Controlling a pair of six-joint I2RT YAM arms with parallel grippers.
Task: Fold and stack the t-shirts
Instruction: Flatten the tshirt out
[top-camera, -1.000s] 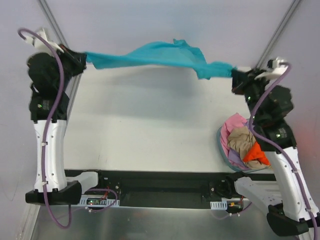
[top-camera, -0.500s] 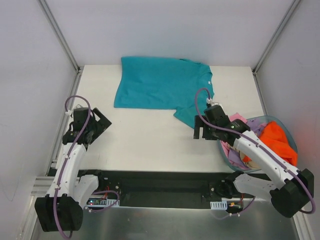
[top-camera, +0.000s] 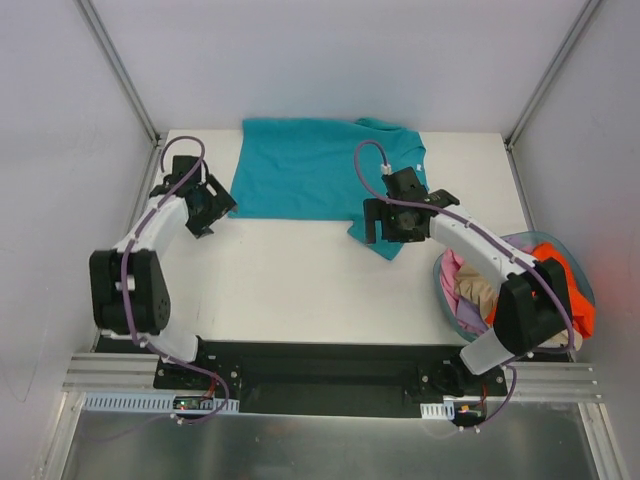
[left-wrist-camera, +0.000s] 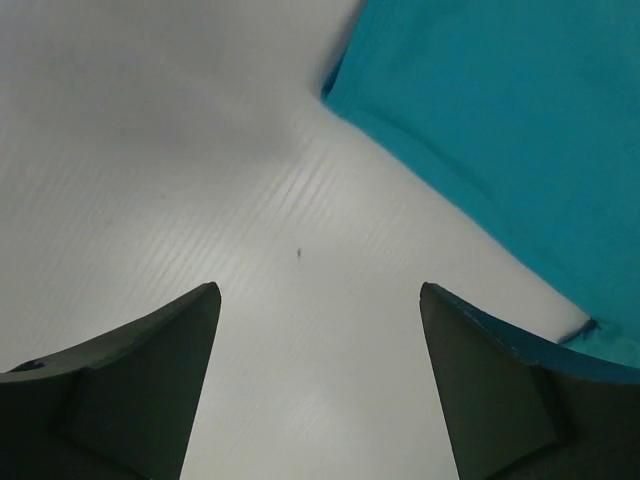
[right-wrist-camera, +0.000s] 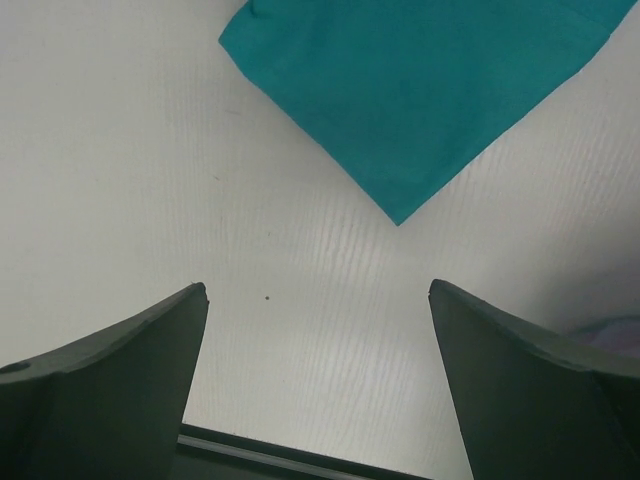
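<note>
By teal t-shirt (top-camera: 305, 178) edge, left end effector (top-camera: 213, 204), right end effector (top-camera: 385, 228), both spread.

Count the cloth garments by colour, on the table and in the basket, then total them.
Teal cloth t-shirt, spread flat: 1
Bright orange cloth garment, bunched: 1
Tan cloth garment: 1
Pink cloth garment: 1
Lavender cloth garment: 1
Total: 5

1. Soft, matt cloth, smooth and nearly creaseless, in the teal t-shirt (top-camera: 300, 175).
2. Matt white, finely ribbed like plastic board, on the table (top-camera: 290, 270).
3. Dark, matt, smooth plastic on the jaws of left gripper (left-wrist-camera: 318, 290) and right gripper (right-wrist-camera: 318, 288).
</note>
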